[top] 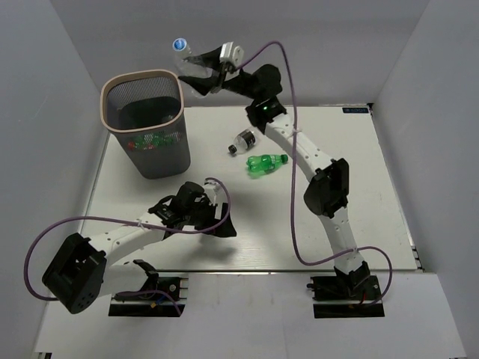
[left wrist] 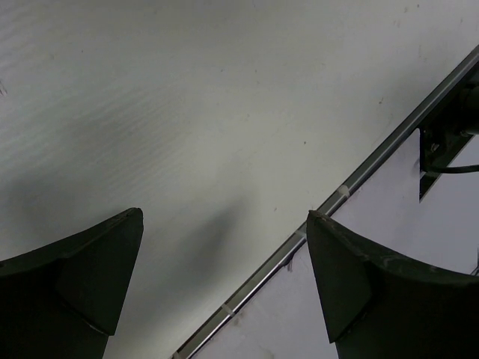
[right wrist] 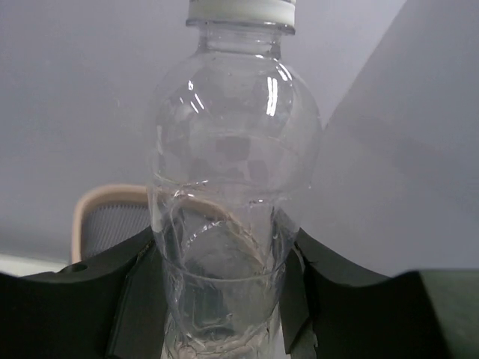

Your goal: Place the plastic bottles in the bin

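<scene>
So here's where you were at. The big white table (top: 359,187) had the tall dark grey mesh bin with the beige rim (top: 142,161) standing at its far left corner, and through the mesh you could see some green and red stuff sitting inside.

Your right gripper (top: 193,69) was up high, clamped around the lower body of a crushed clear plastic bottle with a white cap (right wrist: 224,149), one jaw on each side. The bottle's long axis ran upright across the jaws, cap end up. That's the bit that mattered: from above, the bottle hung just off the bin's far right corner, not over the opening, so the mouth lay to the left and toward you. The wrist view agreed — the rim peeked out low and left behind the bottle. I'd say a short swing left before letting go.

Your left gripper (left wrist: 224,224) was low over bare table near the front edge, jaws spread wide, holding nothing.

Left on the table, both nearer your right arm: a small green plastic bottle (top: 266,164), lying roughly crosswise, and a smaller clear one with a black cap (top: 242,141) just beyond it.
</scene>
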